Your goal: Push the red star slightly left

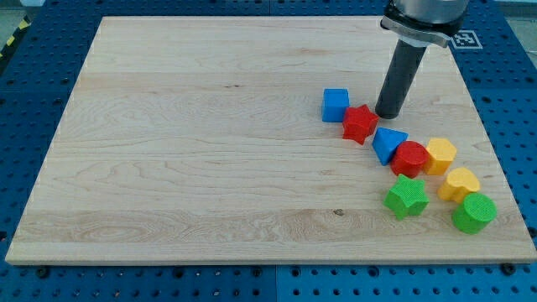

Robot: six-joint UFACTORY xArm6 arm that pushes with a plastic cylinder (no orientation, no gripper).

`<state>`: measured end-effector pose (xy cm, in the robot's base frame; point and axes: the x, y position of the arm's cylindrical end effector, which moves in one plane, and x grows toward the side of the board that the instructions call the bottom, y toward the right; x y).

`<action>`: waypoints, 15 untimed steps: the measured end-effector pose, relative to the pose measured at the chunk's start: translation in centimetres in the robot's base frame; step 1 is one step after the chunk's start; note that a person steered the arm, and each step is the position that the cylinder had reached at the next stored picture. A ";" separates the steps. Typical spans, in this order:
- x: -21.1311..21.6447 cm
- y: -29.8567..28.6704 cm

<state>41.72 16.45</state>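
Near the view's right side of the wooden board [210, 126]: the red star [359, 123], a bit above the middle. Touching it at the upper left, a blue cube [336, 105]. Just beside it at the lower right, a blue triangle [387, 143]. Wide bare wood from the star all the way to the view's left edge, so lots of room that way. Much less room on the view's right, close to the board's edge.

My tip [388, 115] down on the wood, just to the right of the red star, very close or touching; hard to tell which. Only a straight dark rod [401, 80] here, so nothing to open or shut, and nothing held.

Packed together further down on the right: a red rounded block [410, 158] against the blue triangle, a yellow hexagon [440, 155] next to that, then a yellow heart [460, 183], a green star [406, 197] and a green cylinder [474, 213] close to the bottom right corner.

Pale, smooth wood with thin lines of grain and a few small dark knots. Under and around the board, a blue table [33, 101] full of little round holes. Chunky, matte blocks in bright colours.
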 end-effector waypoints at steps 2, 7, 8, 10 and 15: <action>0.0 -0.8; 5.4 -4.8; 5.1 -6.1; 3.2 -10.5; -1.6 -19.7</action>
<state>40.13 -3.27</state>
